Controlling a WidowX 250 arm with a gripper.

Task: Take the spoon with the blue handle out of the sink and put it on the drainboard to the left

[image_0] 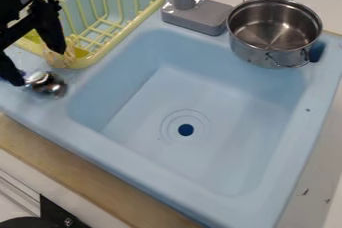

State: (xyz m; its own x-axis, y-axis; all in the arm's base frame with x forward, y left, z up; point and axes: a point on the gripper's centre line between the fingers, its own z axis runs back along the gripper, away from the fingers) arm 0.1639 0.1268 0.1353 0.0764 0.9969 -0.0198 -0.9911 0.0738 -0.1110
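Note:
At the upper left, the black gripper (40, 66) stands open over the sink's left rim, its two fingers spread apart. Just below and between the fingertips lies a small shiny metal thing (49, 85) on the blue rim; whether a finger touches it I cannot tell. Right behind the gripper is a yellow dish rack (110, 54), with something yellow and pale in its near corner, partly behind one finger. A steel pot (270, 54) with loop handles sits upright at the sink's back right corner.
The light blue sink basin (200, 167) has a dark drain hole in its floor. A grey faucet (200, 16) rises at its back edge, between rack and pot. A wooden counter edge (87, 172) runs along the front left, with a black round shape at the bottom left corner.

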